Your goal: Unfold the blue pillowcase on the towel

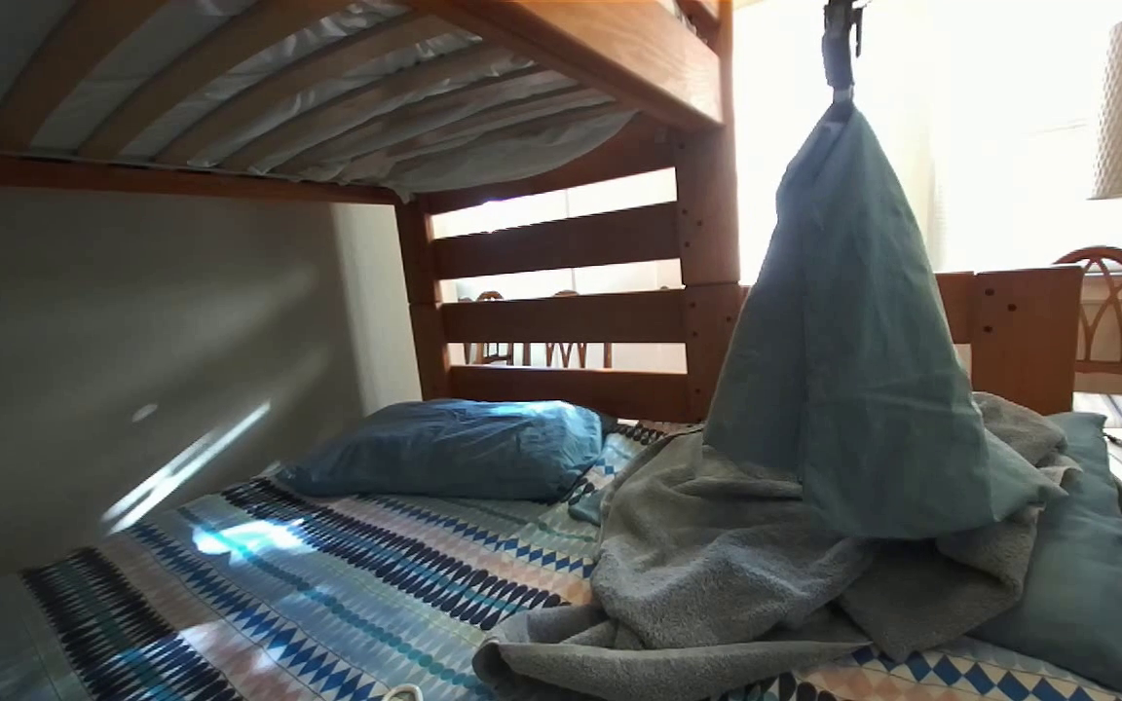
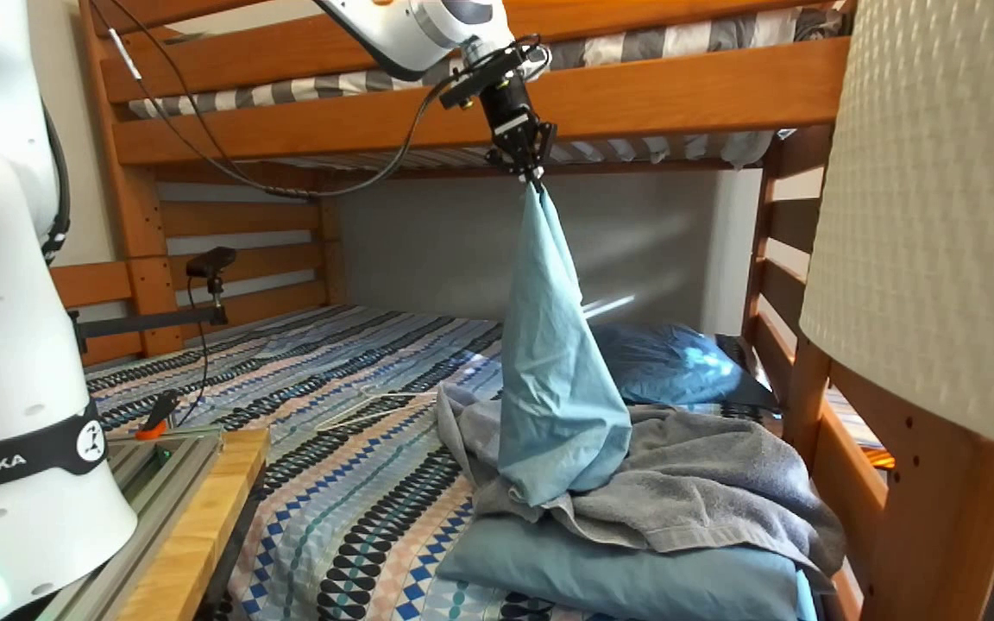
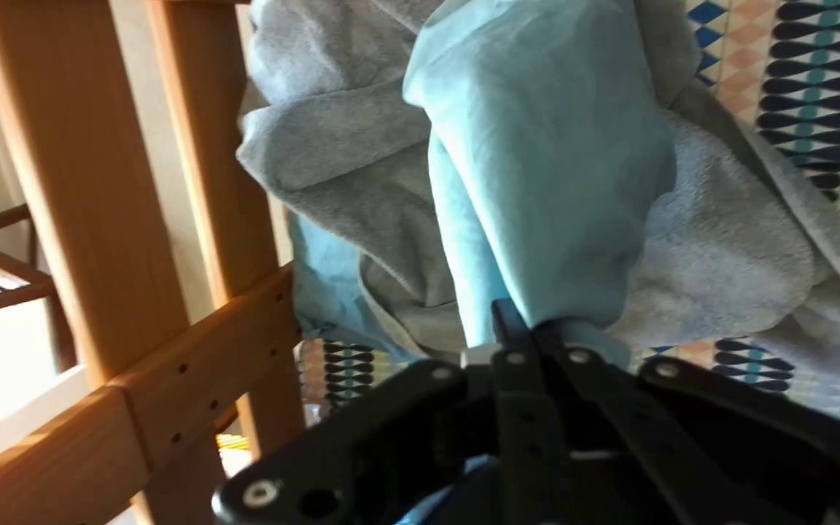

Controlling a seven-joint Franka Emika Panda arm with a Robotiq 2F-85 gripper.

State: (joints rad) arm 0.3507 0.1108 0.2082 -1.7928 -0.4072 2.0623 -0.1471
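Observation:
The blue pillowcase (image 2: pixel 553 345) hangs in a long, narrow cone in both exterior views, gathered at its top and wider below. At that top my gripper (image 2: pixel 535 181) is shut on the cloth, high above the bed. A crumpled grey towel (image 2: pixel 695 474) lies beneath; the pillowcase's lower end reaches down to it, and I cannot tell how much weight rests there. In the wrist view, the pillowcase (image 3: pixel 544 160) falls away from the closed fingers (image 3: pixel 511 321) with a fold down one side, the grey towel (image 3: pixel 726 248) spread around it.
A plump blue pillow (image 1: pixel 464 448) lies on the patterned bed cover (image 1: pixel 327 584). Another blue-green pillow (image 2: pixel 635 569) sits partly under the towel. The upper bunk's rail (image 2: pixel 678 95) runs behind the gripper. A lampshade (image 2: pixel 937 216) and a bed post (image 1: pixel 707 243) stand nearby.

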